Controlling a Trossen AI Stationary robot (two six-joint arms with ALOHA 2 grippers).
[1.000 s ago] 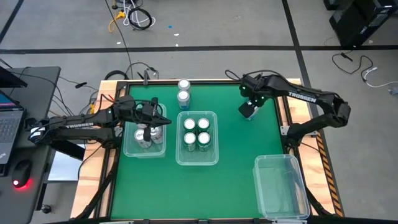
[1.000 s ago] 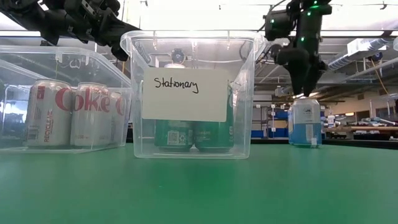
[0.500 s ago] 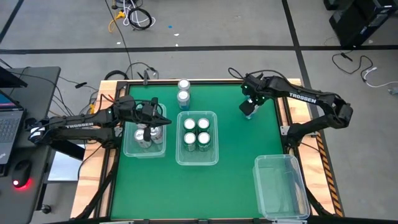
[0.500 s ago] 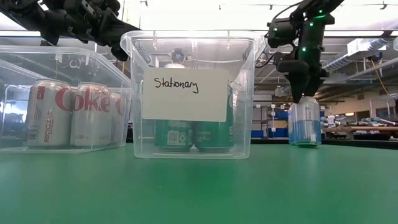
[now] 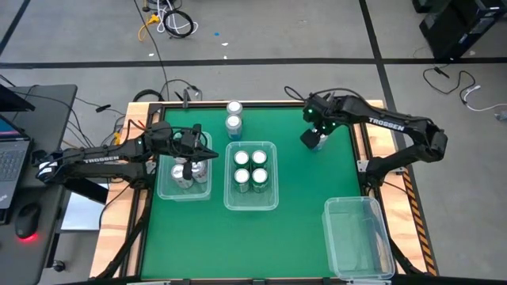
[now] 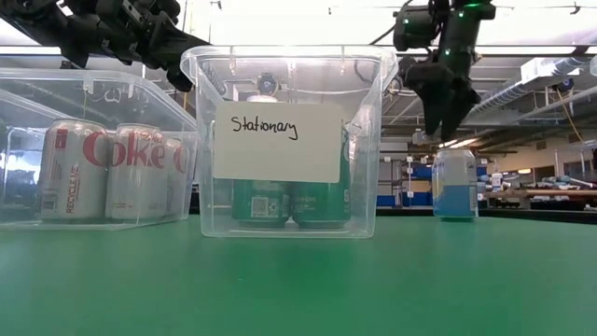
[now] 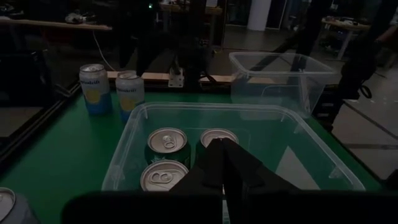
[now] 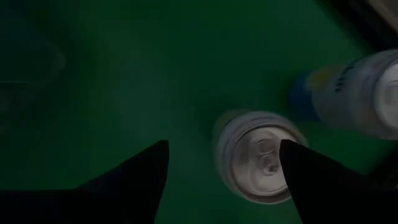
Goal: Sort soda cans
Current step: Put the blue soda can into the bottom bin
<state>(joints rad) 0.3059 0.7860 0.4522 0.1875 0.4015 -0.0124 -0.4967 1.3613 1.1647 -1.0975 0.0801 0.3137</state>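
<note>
A blue soda can [image 6: 455,185] stands upright on the green table toward the far right. My right gripper [image 6: 444,126] hangs open just above it, pointing down and clear of its silver top [image 8: 261,158]. A second blue-and-white can [image 8: 354,99] shows beside it in the right wrist view. Several green cans [image 5: 250,168] stand in the middle clear bin [image 5: 230,198]. Silver Coke cans [image 6: 103,168] stand in the left bin [image 5: 162,186]. My left gripper [image 5: 203,152] hovers shut over that bin's right rim, holding nothing.
Two blue-and-white cans [image 5: 233,115] stand at the far edge behind the middle bin. A clear bin with nothing in it [image 5: 358,237] sits at the near right corner. Bare green table lies between the middle bin and the right arm. A laptop [image 5: 12,150] sits off the table's left.
My right gripper dipped to the top of the blue can, then rose clear of it and shifted slightly toward the table's left. The can stays upright in place.
</note>
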